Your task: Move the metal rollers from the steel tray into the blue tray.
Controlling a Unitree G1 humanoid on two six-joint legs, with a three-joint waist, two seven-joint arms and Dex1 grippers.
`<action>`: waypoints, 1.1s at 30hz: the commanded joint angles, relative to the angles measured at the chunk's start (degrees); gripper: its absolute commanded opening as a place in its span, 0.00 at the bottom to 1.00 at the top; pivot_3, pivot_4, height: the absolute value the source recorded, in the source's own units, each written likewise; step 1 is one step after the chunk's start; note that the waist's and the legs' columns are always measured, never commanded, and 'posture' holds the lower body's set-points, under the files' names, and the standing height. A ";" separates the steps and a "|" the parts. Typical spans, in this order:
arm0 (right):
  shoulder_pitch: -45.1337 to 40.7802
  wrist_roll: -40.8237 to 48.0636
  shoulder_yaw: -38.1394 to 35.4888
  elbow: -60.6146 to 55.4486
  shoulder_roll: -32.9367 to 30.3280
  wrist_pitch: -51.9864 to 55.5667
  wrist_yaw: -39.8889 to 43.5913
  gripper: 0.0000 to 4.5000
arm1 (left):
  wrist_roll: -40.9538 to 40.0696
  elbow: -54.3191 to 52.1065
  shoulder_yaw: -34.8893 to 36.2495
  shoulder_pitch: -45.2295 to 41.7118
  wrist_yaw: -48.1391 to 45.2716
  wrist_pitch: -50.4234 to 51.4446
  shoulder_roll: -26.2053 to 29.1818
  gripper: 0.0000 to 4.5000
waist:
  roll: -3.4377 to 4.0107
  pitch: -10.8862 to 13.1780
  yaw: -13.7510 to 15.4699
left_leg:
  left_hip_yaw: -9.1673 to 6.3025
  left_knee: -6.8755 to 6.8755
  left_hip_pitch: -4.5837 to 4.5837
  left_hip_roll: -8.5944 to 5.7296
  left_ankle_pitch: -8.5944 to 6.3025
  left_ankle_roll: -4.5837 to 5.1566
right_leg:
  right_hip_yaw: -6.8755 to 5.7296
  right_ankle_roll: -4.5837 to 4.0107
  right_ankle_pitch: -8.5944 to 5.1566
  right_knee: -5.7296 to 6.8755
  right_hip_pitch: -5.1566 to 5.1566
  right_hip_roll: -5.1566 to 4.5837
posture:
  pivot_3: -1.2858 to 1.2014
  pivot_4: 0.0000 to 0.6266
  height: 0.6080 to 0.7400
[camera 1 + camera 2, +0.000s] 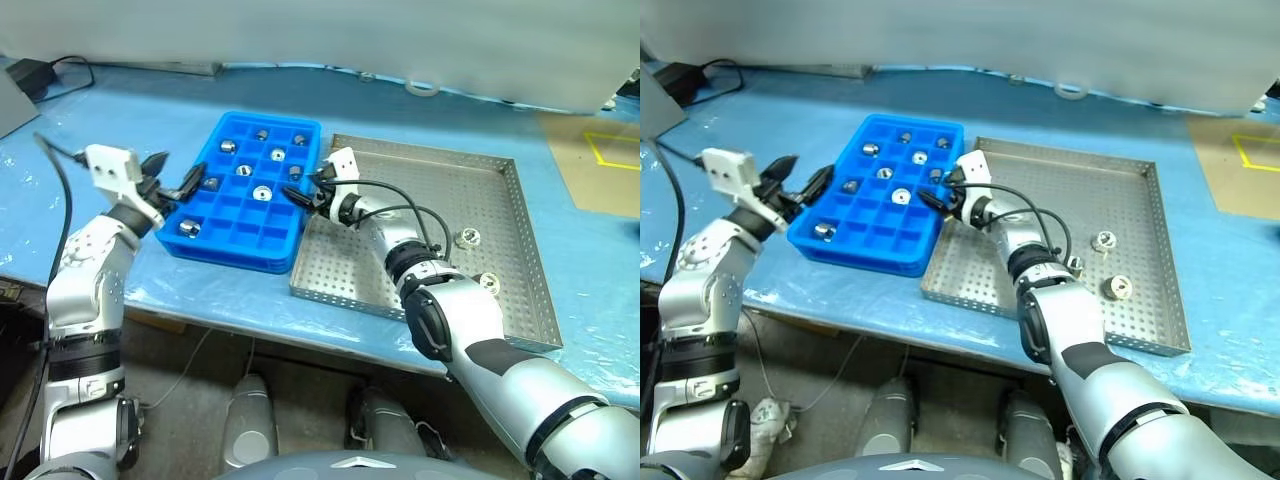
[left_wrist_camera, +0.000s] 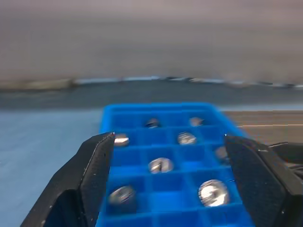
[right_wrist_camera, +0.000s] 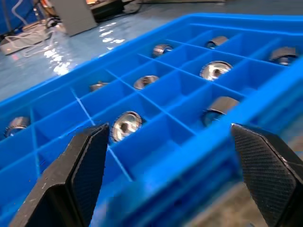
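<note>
Though small, metal rollers (image 1: 262, 193) gleam silver — centre-holed

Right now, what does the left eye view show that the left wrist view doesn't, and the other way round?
Seen in the left eye view and not in the wrist view: the steel tray with loose rollers lying on its floor, and the right hand open at the blue tray's near-right edge. The left wrist view adds a close look between the left hand's open fingers and across the compartments. Both show the blue tray with rollers, each sitting in its own compartment, and the left hand.
</note>
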 commanded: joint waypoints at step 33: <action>24.75 4.62 -2.83 -40.63 -22.53 26.48 -7.67 0.95 | 16.91 53.63 -19.01 -27.39 -24.50 -25.48 -18.36 0.90 | -0.06 0.01 -13.30 | 1.36 0.92 0.31 -0.39 -0.74 1.26 | 1.78 0.73 0.76 -0.97 0.34 0.01 | 0.26 0.24 1.00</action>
